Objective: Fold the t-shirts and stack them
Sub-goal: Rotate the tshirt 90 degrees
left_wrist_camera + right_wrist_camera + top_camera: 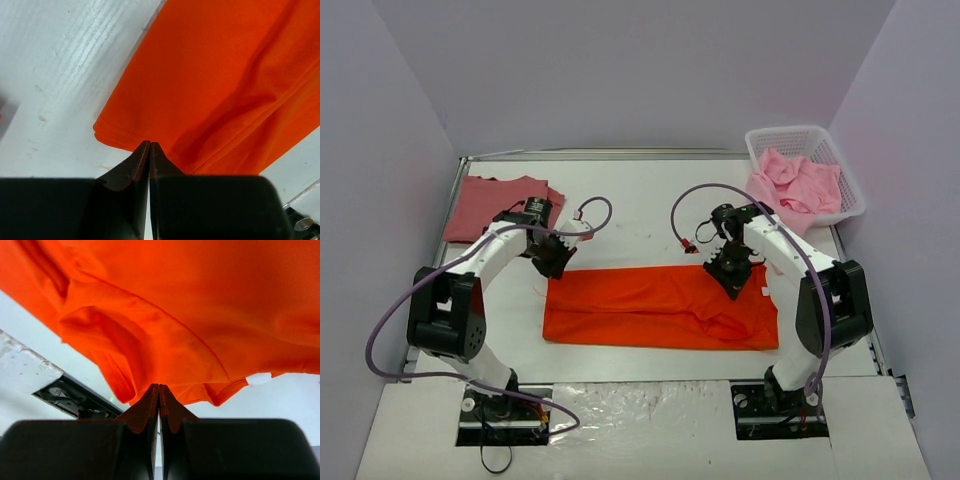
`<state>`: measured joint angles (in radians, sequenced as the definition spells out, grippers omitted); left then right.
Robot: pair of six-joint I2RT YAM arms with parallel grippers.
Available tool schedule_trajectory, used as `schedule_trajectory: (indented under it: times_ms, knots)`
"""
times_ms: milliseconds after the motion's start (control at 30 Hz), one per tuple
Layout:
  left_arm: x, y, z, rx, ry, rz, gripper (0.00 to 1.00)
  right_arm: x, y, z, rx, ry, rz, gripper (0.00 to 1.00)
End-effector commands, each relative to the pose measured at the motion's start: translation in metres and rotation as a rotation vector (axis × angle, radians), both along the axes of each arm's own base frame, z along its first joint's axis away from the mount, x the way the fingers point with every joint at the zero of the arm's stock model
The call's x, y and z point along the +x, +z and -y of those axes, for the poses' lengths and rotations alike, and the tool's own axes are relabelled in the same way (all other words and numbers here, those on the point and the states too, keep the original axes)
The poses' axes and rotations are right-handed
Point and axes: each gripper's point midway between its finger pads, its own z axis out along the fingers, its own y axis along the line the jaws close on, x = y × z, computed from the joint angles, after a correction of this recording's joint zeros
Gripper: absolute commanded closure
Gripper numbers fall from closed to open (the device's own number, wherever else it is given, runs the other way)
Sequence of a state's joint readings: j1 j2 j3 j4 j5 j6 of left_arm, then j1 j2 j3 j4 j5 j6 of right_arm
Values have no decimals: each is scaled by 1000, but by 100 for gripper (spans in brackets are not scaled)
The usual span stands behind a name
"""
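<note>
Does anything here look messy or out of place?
Yes: the pink shirts are heaped unfolded in the basket, one hanging over its near-left rim. The orange shirt lies flat but is rumpled at its right end.

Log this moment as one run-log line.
left gripper: shut on orange-red t-shirt far-left corner | right gripper: shut over its rumpled right part | rose-red t-shirt: lying far left | pink t-shirts: in basket

- Orange-red shirt (660,307): a long band across mid-table. My left gripper (552,263) is at its far edge, my right gripper over its right part.
- Rose-red shirt (500,205): fills the far left corner, just behind my left gripper.
- Basket (790,131): far right corner, with pink shirts (798,185) spilling over its near rim.
- Table (640,200): a bare strip runs between those two corners.
</note>
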<state>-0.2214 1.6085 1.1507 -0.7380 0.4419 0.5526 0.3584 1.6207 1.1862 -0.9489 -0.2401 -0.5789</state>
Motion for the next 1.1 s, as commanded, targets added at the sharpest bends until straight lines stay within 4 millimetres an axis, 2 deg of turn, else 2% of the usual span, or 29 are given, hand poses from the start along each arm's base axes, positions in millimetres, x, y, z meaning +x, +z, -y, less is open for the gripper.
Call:
schedule_trajectory:
  times_ms: [0,67,200,433,533,567,600,667,700,767,800,867,900,967,1000,1033,1067]
  knots:
    - [-4,9,-4,14,-14,34,98,-5,-15,13,-76,-20,-43,100]
    - [-8,9,-4,6,-3,48,98,-5,-25,14,-95,-19,-77,100]
    - [-5,35,-2,-31,36,137,96,1,-40,13,-108,-5,-118,100]
    - [-5,79,-6,-60,101,279,94,25,-68,5,-125,-7,-172,100]
    - [-7,94,-11,-56,121,327,94,41,-77,-1,-129,-3,-175,100]
    - [-7,100,-14,-52,126,349,94,55,-75,-5,-120,-2,-149,100]
    - [-7,103,-18,-36,138,361,94,60,-82,-6,-129,8,-162,100]
    - [-5,111,-26,-24,166,389,95,76,-84,-8,-136,18,-150,100]
    - [-4,116,-29,-20,179,402,95,98,-87,-16,-125,22,-123,100]
    - [0,122,-38,-24,219,424,95,116,-88,-25,-103,36,-117,100]
    - [1,125,-39,-28,231,429,95,144,-89,-35,-84,39,-67,100]
    - [7,128,-44,-30,262,451,94,172,-89,-46,-59,41,-18,100]
    - [11,128,-46,-24,276,461,94,203,-88,-57,-35,44,54,100]
    - [20,126,-52,3,312,477,94,239,-86,-68,-18,44,144,100]
    - [23,126,-54,10,320,481,94,253,-106,-72,-26,44,157,100]
    - [27,126,-55,13,327,484,94,291,-80,-84,10,32,301,100]
    - [29,127,-56,12,339,495,94,315,-80,-92,31,22,387,100]
